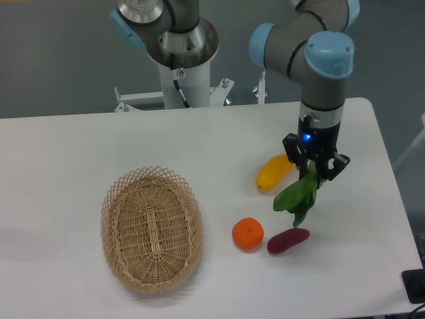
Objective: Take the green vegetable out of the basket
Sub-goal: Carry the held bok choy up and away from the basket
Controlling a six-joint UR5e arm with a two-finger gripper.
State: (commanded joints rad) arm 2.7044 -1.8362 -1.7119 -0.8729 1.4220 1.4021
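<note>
Nearest to me, on the white table (80,139), sits the oval, light tan wicker basket with the lacy looped rim (151,228). It holds nothing I can see; its woven floor shows bare from end to end, which fits the green vegetable already being out of it.

To the right of the basket, a little farther, lie a round orange fruit (248,234) and a small dark purple sweet potato (287,240), close to each other but not touching. They look loosely scattered on the table, not placed for anything.

Above the sweet potato hangs the green vegetable, a small leafy bok choy (297,197), well clear of the basket and off to its right. Its dark floppy leaves droop downward, since it is gripped at the upper end and the limp leaves fall under their own weight. The black two-finger gripper (315,170) is clamped on that upper end, pointing down at a slight tilt, which keeps the leaves dangling free of the table. The leaf tips hang just above the sweet potato; whether they brush it I cannot tell.

Farther left of the gripper lies a yellow, elongated mango-like fruit (274,172), tilted on the table.

The pale stem base of the bok choy is hidden between the fingers, so how much of it they pinch is unclear. The grey arm with blue joint caps (328,56) is cut off at the top edge.
</note>
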